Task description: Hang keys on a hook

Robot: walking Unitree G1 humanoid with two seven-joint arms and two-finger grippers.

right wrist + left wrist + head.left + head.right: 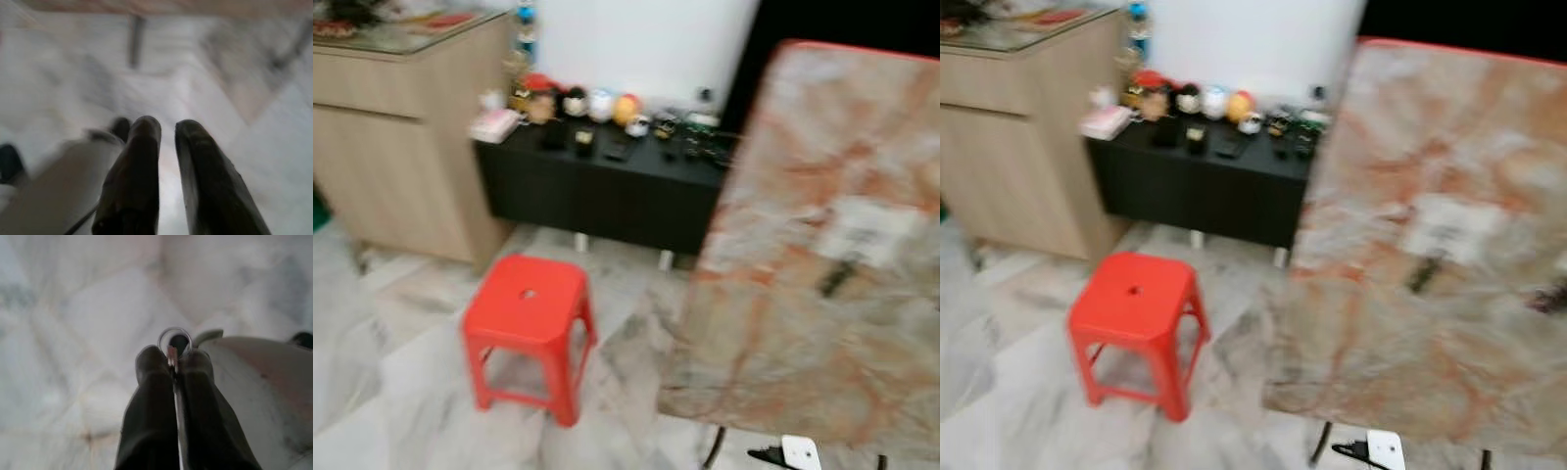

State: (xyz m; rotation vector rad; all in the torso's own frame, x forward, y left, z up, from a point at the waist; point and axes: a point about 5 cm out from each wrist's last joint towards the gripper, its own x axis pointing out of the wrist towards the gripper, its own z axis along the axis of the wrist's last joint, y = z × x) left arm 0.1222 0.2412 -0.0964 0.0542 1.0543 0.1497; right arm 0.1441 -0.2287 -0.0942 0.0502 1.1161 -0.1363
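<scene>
Head views blurred. Marble-patterned table (pixel 822 255) with a red edge fills the right side, near. A red plastic stool (pixel 527 328) stands on the pale marble floor (pixel 372 392) at centre left. Beyond it, a low black cabinet (pixel 597 191) against the white wall carries a row of small figurines (pixel 578 103) and other small items too blurred to identify. A tall light-wood cabinet (pixel 401 147) stands at far left. A white part of the robot's own arm shows in front of the table's near edge.

Left gripper (pixel 174 363): both black fingers pressed together, pinching the keys (pixel 175 343). A thin metal blade runs between the fingertips, and a round key ring pokes out just past the tips. Below it, floor; a pale rounded part of the robot sits just beside the gripper.

Right gripper (pixel 167 128): fingers stand slightly apart with a narrow gap, nothing between them. It hangs over the floor, with dark table legs (pixel 136 39) farther off.
</scene>
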